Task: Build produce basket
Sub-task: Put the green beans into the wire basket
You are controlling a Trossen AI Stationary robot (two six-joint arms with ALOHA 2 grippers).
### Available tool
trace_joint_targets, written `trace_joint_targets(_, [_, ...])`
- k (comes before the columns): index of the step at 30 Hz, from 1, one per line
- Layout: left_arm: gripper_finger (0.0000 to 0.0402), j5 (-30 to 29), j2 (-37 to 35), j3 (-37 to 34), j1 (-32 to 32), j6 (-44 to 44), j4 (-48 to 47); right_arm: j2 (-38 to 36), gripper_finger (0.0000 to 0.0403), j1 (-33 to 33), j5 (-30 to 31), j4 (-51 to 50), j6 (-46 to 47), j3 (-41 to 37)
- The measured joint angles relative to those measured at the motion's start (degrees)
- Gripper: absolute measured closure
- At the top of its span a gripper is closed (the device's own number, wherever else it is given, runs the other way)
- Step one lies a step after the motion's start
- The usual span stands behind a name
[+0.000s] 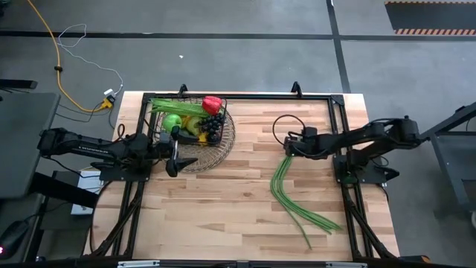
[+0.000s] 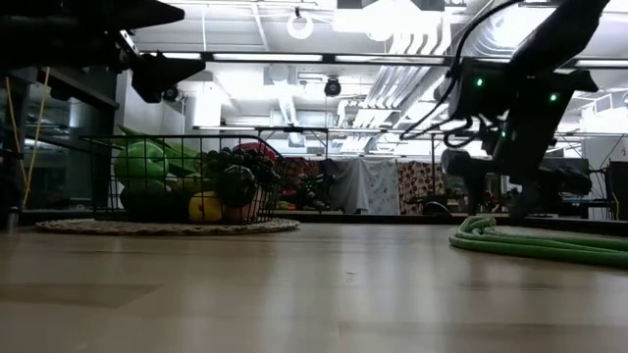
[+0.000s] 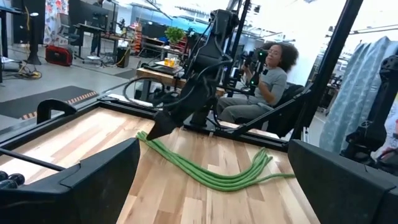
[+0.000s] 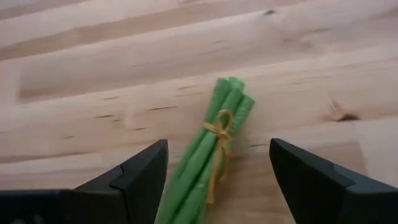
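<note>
The dark wire basket [image 1: 195, 128] stands on a round woven mat [image 1: 212, 156] at the far left. It holds a red pepper [image 1: 211, 103], a green apple [image 1: 172, 121], dark grapes [image 1: 213, 124], yellow fruit and leafy greens. My left gripper [image 1: 175, 151] is open and empty at the basket's near-left rim. A bundle of long green beans [image 1: 294, 195] lies on the table at the right. My right gripper [image 4: 217, 180] is open just above the beans' tied end [image 4: 222, 127]. One finger stands on either side of that end without touching it.
A black frame rail [image 1: 245, 97] runs along the table's far edge and down both sides. Bare wood [image 1: 223, 208] lies between the basket and the beans and toward the near edge. A seated person [image 3: 267, 81] is beyond the table's right side.
</note>
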Motion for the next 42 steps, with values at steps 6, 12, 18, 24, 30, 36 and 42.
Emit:
trace_joint_targets(6, [0.0002,0.26,0.01,0.0,0.0,-0.5,0.08,4.97,0.0132,-0.55,-0.27,1.64,1.54,0.04])
trace_joint_targets(12, [0.0002,0.28,0.01,0.0,0.0,-1.67,0.09,8.41,0.0132,-0.08,2.0,4.03,1.08,0.17])
trace_joint_targets(18, [0.0002,0.24,0.01,0.0,0.0,-0.59,0.12,8.68,0.0132,0.63,2.72,4.57,3.55,1.21])
trace_joint_targets(24, [0.0002,0.28,0.01,0.0,0.0,-0.59,0.13,8.68,0.0132,-0.39,0.93,3.85,3.99,2.24])
trace_joint_targets(30, [0.0002,0.3,0.01,0.0,0.0,-1.35,0.13,8.69,0.0132,-1.84,-0.9,3.46,2.84,2.36])
trace_joint_targets(36, [0.0002,0.33,0.01,0.0,0.0,-1.44,0.13,8.74,0.0165,-2.3,-1.46,2.02,2.81,2.34])
trace_joint_targets(42, [0.0002,1.31,0.01,0.28,0.0,-1.47,0.1,8.74,0.0255,-2.3,-1.39,0.89,2.63,2.21])
